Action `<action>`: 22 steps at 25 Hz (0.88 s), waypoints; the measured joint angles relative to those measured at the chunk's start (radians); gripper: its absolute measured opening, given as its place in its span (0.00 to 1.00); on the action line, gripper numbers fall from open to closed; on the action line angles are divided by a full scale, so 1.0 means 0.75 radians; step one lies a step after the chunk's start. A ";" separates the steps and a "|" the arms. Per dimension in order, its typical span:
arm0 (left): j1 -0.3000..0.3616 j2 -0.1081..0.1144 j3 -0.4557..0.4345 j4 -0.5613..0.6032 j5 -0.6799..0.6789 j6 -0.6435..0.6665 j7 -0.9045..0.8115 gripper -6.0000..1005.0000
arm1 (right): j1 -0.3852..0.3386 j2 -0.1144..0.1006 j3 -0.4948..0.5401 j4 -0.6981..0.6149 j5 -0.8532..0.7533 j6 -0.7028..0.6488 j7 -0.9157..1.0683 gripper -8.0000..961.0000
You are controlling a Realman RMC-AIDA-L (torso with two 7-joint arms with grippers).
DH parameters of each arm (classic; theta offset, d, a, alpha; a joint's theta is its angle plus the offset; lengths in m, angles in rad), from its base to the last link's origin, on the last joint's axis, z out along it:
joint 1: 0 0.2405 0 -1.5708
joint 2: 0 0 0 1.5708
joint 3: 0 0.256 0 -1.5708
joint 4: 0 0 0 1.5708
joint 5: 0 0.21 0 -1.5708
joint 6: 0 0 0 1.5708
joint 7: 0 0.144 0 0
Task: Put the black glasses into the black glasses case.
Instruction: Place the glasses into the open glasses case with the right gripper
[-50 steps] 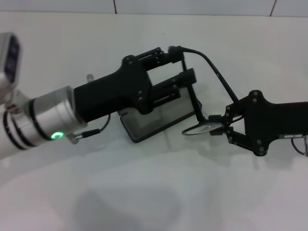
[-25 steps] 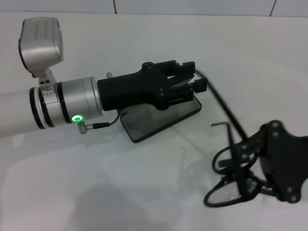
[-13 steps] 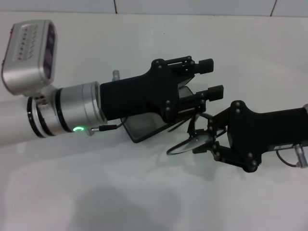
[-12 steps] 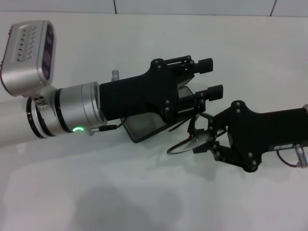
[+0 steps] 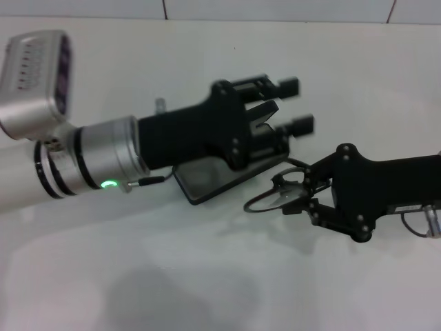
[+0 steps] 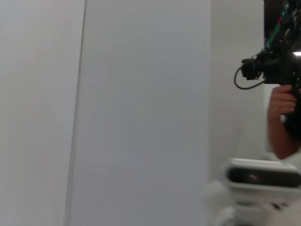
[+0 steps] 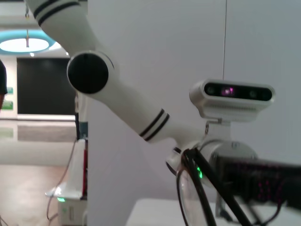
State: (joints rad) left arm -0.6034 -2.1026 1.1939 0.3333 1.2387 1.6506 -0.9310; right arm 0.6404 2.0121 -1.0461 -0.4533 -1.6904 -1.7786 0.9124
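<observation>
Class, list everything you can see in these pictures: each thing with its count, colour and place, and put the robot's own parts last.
black glasses: one, black wire frame with clear lenses, held just right of the case.
black glasses case: one, black with grey lining, lid open, on the table, partly under the left gripper.
table: one, white, under everything.
left gripper: one, black, open, above the case.
right gripper: one, black, shut on the glasses.

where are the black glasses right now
In the head view the black glasses hang in the right pincer, just off the right end of the open black glasses case, below the left pincer.
</observation>
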 joint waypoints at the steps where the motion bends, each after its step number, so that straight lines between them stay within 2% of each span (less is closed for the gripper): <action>1: 0.014 0.002 -0.003 -0.004 -0.043 -0.014 0.010 0.58 | -0.015 -0.001 0.001 -0.029 -0.009 0.011 0.000 0.14; 5: 0.078 0.015 -0.006 -0.011 -0.217 -0.094 0.047 0.58 | -0.126 0.006 -0.002 -0.221 -0.027 0.117 0.008 0.15; 8: 0.114 0.020 -0.027 -0.003 -0.267 -0.129 0.049 0.58 | -0.208 0.020 -0.071 -0.380 -0.005 0.284 0.009 0.15; 11: 0.131 0.021 -0.071 -0.006 -0.270 -0.136 0.050 0.58 | -0.238 0.021 -0.242 -0.462 0.061 0.487 0.006 0.15; 15: 0.138 0.021 -0.103 -0.013 -0.266 -0.164 0.041 0.58 | -0.248 0.021 -0.537 -0.543 0.114 0.836 -0.004 0.15; 19: 0.130 0.022 -0.103 -0.015 -0.268 -0.184 0.034 0.58 | -0.243 0.021 -0.865 -0.621 0.129 1.218 -0.004 0.15; 22: 0.119 0.022 -0.103 -0.015 -0.265 -0.195 0.033 0.58 | -0.240 0.021 -1.039 -0.663 0.147 1.429 -0.004 0.15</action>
State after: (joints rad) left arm -0.5138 -2.0862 1.1167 0.3221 1.0398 1.5046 -0.9061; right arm 0.4601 2.0279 -1.8250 -0.9505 -1.5802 -0.7071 0.9092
